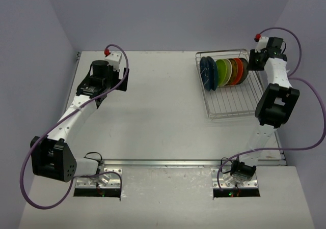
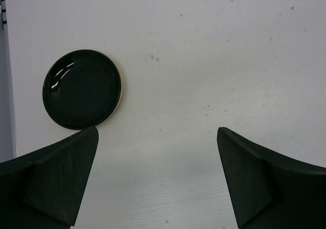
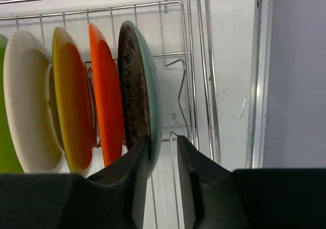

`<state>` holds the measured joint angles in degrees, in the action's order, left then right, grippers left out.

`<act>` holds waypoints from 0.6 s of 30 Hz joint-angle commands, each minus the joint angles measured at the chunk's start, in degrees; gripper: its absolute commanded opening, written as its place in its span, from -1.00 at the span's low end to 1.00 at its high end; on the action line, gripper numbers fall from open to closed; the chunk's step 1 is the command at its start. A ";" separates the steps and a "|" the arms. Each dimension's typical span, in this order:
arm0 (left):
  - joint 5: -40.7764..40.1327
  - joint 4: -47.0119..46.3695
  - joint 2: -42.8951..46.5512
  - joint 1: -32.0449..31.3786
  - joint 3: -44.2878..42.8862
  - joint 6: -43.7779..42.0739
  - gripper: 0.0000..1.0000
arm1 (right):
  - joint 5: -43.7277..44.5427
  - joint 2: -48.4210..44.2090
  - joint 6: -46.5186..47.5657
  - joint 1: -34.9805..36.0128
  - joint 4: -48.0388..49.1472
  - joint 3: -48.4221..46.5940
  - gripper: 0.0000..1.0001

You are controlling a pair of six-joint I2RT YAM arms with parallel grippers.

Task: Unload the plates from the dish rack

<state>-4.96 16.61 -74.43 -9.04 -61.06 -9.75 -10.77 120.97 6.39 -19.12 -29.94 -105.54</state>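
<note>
The dish rack point(image 1: 232, 109) stands at the far right of the table and holds several plates upright: dark blue point(image 1: 208, 72), lime green point(image 1: 222, 72), yellow and orange-red point(image 1: 238, 68). My right gripper point(image 1: 252, 61) is at the rack's right end. In the right wrist view the right gripper point(image 3: 163, 147) is nearly closed, with the rim of the end plate point(image 3: 137, 86), brown with a teal back, against the left finger and a gap to the right finger. A black plate point(image 2: 82, 89) lies flat on the table. My left gripper point(image 2: 158, 137) is open and empty just right of it.
The orange plate point(image 3: 107, 96), the yellow plate point(image 3: 71, 102) and a cream one point(image 3: 28, 96) stand close beside the end plate. The rack's wire wall point(image 3: 191, 61) and the table's right edge rail point(image 3: 262, 76) are near the right finger. The left arm point(image 1: 76, 112) hides the black plate from above.
</note>
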 commanded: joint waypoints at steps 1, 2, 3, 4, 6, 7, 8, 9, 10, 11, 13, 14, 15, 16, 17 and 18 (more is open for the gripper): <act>1.87 -3.25 2.05 0.16 -1.56 3.26 1.00 | 0.89 0.97 0.69 0.66 3.02 -1.14 -0.57; 1.97 -3.34 2.20 0.16 -1.55 3.83 1.00 | 0.42 0.84 0.39 0.68 2.45 -1.48 -0.64; 1.97 -3.52 2.44 0.16 -1.41 4.58 1.00 | -0.33 0.42 -0.17 0.73 1.70 -1.81 -0.73; 2.04 -3.84 2.70 0.16 -1.18 5.16 1.00 | -0.74 -0.39 -0.36 0.94 1.62 -1.43 -0.82; 2.40 -4.70 3.26 0.16 -0.62 6.01 1.00 | -0.81 -2.35 -0.19 1.75 2.50 0.41 -0.98; 2.78 -5.20 3.52 0.16 -0.38 6.35 1.00 | -0.36 -2.90 -0.03 2.45 3.05 1.42 -1.00; 3.13 -5.44 3.69 0.16 -0.32 6.88 1.00 | 0.16 -3.84 0.50 3.04 3.29 2.07 -1.00; 3.33 -5.59 3.82 0.16 -0.29 7.11 1.00 | 0.59 -4.54 0.92 3.59 3.39 2.50 -1.00; 3.33 -5.63 3.81 0.16 -0.33 7.37 1.00 | 1.58 -5.21 1.30 4.17 3.39 2.57 -1.00; 3.29 -5.56 3.73 0.16 -0.45 7.67 1.00 | 2.41 -5.79 1.59 4.67 3.32 2.53 -1.00; 2.31 -4.87 3.14 0.16 -1.24 7.82 1.00 | 4.23 -6.59 2.09 5.32 2.83 1.65 -1.00; 1.58 -4.43 2.74 0.16 -1.75 7.90 1.00 | 5.57 -7.03 2.38 5.65 2.53 0.99 -1.00; 0.56 -3.96 2.35 0.16 -2.14 7.74 1.00 | 6.55 -7.79 2.60 5.91 2.56 0.63 -1.00; -0.47 -3.48 1.97 0.16 -2.53 7.57 1.00 | 7.50 -8.56 2.81 6.17 2.60 0.28 -1.00; -1.04 -3.20 1.79 0.21 -2.67 7.36 1.00 | 8.11 -9.29 3.02 6.48 2.60 0.01 -1.00; -1.49 -2.98 1.64 0.25 -2.77 7.18 1.00 | 8.65 -10.01 3.24 6.78 2.58 -0.23 -1.00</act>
<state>-3.56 14.51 -72.46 -9.03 -61.08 -3.13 -3.88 117.86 8.46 -14.10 -28.40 -103.09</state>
